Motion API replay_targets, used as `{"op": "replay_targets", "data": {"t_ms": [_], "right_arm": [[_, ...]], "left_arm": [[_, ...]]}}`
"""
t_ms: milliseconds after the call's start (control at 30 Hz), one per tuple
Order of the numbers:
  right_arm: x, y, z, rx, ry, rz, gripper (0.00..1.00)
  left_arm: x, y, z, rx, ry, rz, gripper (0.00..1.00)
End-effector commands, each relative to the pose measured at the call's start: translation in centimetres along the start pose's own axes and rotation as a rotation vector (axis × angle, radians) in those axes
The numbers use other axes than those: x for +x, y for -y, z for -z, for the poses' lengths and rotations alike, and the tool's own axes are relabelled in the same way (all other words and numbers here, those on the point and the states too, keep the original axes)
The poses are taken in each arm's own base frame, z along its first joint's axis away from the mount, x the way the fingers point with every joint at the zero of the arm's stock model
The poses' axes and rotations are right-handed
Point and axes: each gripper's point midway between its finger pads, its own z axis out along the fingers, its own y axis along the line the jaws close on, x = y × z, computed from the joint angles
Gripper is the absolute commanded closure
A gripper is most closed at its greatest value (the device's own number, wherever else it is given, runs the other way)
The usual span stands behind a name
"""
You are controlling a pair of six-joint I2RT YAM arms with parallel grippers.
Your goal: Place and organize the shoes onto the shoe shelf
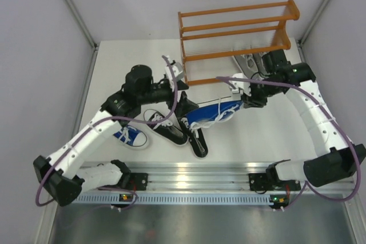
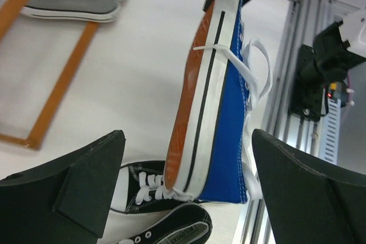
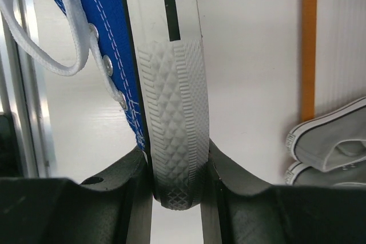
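Our right pincer [image 3: 176, 167] grips the blue shoe [image 3: 171, 84] by its rubber tip, sole on edge, off the surface [image 1: 114, 61] just before the shoe shelf [image 1: 237, 11], while our left pincer [image 2: 186, 141] stands wide open around it, touching nothing, about to, we judge, take it from the right

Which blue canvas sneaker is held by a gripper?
The blue canvas sneaker mid-table, its white rubber end clamped by the right gripper; the other blue sneaker lies free beside the left arm.
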Motion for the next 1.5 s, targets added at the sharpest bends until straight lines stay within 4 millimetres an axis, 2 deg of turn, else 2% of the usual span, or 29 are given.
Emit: {"op": "replay_targets", "data": {"t_ms": [0, 167, 367, 467, 567, 633, 667, 700, 733, 767, 833, 867, 933, 967, 1033, 1067, 1133, 1167, 1267, 1300, 1333, 1367, 1467], "right_arm": [[-2.6, 0.3, 2.7, 0.041, 0.058, 0.211, 1.0], [-3.4, 0.1, 3.0, 0.048, 0.062, 0.265, 1.0], [-4.5, -0.4, 3.1, 0.046, 0.08, 0.303, 1.0], [-4.8, -0.4, 3.1, 0.047, 0.087, 0.31, 1.0], [-5.1, -0.3, 3.4, 0.05, 0.093, 0.31, 1.0], [-5.5, -0.5, 3.6, 0.054, 0.107, 0.315, 1.0], [-5.5, -0.6, 3.7, 0.054, 0.111, 0.313, 1.0], [-5.6, -0.7, 3.8, 0.058, 0.114, 0.313, 1.0], [-5.7, -0.6, 3.8, 0.069, 0.122, 0.296, 1.0], [-5.8, -0.5, 3.7, 0.078, 0.125, 0.282, 1.0], [-5.9, 0.0, 3.8, 0.119, 0.139, 0.227, 0.91], [-6.7, 1.1, 4.0, 0.18, 0.177, 0.157, 0.7], [-7.0, 2.1, 4.9, 0.251, 0.226, 0.031, 0.48], [-7.0, 3.1, 5.9, 0.301, 0.277, -0.095, 0.33], [-7.7, 3.4, 7.4, 0.306, 0.393, -0.215, 0.19], [-6.5, 4.2, 8.6, 0.342, 0.431, -0.392, 0.05], [-6.6, 3.8, 9.4, 0.304, 0.533, -0.536, 0.01], [-5.2, 4.1, 10.6, 0.337, 0.565, -0.626, 0.01], [-4.8, 3.0, 9.9, 0.264, 0.675, -0.866, 0.01], [-4.5, 1.9, 8.4, 0.188, 0.698, -0.934, 0.01], [-4.9, 1.6, 8.2, 0.155, 0.736, -0.978, 0.01], [-4.5, 0.4, 7.2, 0.126, 0.746, -1.016, 0.01], [-4.3, -0.3, 6.3, 0.125, 0.782, -1.055, 0.01]], "left_arm": [[-1.2, 2.6, -2.1, 0.252, 0.005, -0.088, 0.02], [-1.3, 4.5, -4.6, 0.37, -0.014, -0.117, 0.03], [0.9, 5.8, -7.0, 0.428, -0.071, -0.12, 0.04], [1.8, 6.5, -8.3, 0.435, -0.1, -0.129, 0.08], [3.1, 6.6, -9.5, 0.41, -0.132, -0.144, 0.16], [3.7, 5.7, -10.3, 0.344, -0.158, -0.144, 0.47], [4.1, 4.6, -10.8, 0.281, -0.176, -0.142, 0.62], [4.2, 4.3, -11.0, 0.263, -0.183, -0.133, 0.74], [4.2, 4.0, -11.1, 0.247, -0.186, -0.126, 0.98], [4.2, 3.8, -11.1, 0.227, -0.189, -0.111, 1.0], [3.8, 3.3, -11.4, 0.176, -0.178, -0.049, 1.0], [3.6, 3.2, -11.6, 0.158, -0.167, -0.012, 1.0], [2.8, 2.7, -11.9, 0.116, -0.104, 0.061, 1.0], [1.8, 2.8, -11.7, 0.1, -0.057, 0.164, 1.0], [0.5, 2.2, -12.0, 0.06, 0.074, 0.323, 1.0], [-0.7, 2.3, -11.5, 0.053, 0.136, 0.371, 1.0], [-1.4, 1.8, -11.4, 0.023, 0.222, 0.517, 1.0], [-3.0, 1.9, -11.2, 0.036, 0.295, 0.543, 1.0], [-5.8, 1.0, -11.4, 0.012, 0.436, 0.639, 1.0], [-6.4, 1.0, -11.5, 0.012, 0.459, 0.655, 1.0], [-7.0, 1.0, -11.7, 0.013, 0.481, 0.686, 1.0], [-7.9, 0.4, -12.1, -0.008, 0.531, 0.701, 1.0], [-9.0, 0.2, -13.0, -0.008, 0.589, 0.753, 1.0]]}}
